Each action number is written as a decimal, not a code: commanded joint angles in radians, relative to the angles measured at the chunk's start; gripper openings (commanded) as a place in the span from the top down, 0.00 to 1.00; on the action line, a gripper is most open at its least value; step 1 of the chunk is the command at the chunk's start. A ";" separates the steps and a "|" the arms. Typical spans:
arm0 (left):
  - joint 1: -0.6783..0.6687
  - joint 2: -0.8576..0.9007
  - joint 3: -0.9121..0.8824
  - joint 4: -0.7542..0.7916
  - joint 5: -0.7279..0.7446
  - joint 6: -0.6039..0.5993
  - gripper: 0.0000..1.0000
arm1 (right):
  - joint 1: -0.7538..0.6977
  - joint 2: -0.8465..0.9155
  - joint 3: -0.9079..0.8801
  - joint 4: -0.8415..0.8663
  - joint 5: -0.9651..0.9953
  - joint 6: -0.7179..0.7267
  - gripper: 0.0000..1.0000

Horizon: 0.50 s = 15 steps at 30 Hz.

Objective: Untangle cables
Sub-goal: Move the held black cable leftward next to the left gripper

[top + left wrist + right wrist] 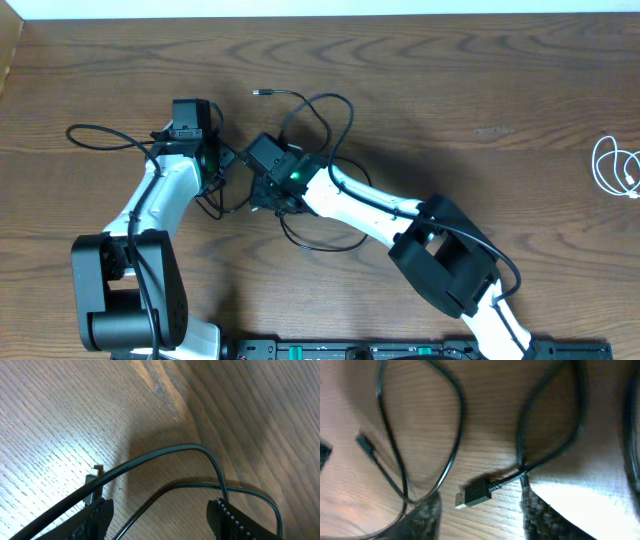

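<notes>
The white cable (595,165) runs off the picture at the counter's right edge, its loops too small to count. Overhead, the black cable (330,96) disappears beneath both wrists near the counter's middle, so its crossings there cannot be told, and both sets of jaws are hidden too. In the wrist views the left jaws and right jaws are cropped by the lower edge; the right view is blurred, softening the USB plug (472,495)
</notes>
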 commanded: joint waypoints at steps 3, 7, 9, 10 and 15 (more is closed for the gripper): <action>0.000 -0.004 0.009 -0.002 -0.003 -0.005 0.35 | 0.007 0.018 -0.013 -0.005 -0.021 0.224 0.53; 0.000 -0.004 0.009 -0.002 -0.003 -0.005 0.35 | 0.022 0.018 -0.013 0.005 -0.014 0.224 0.72; 0.000 -0.004 0.009 -0.002 -0.003 -0.005 0.35 | 0.029 0.018 -0.013 0.027 -0.014 0.224 0.72; 0.000 -0.004 0.009 -0.002 -0.003 -0.005 0.35 | 0.031 0.018 -0.013 0.036 -0.014 0.224 0.79; 0.000 -0.004 0.009 -0.002 -0.003 -0.005 0.35 | 0.026 0.018 -0.013 0.040 -0.007 0.220 0.99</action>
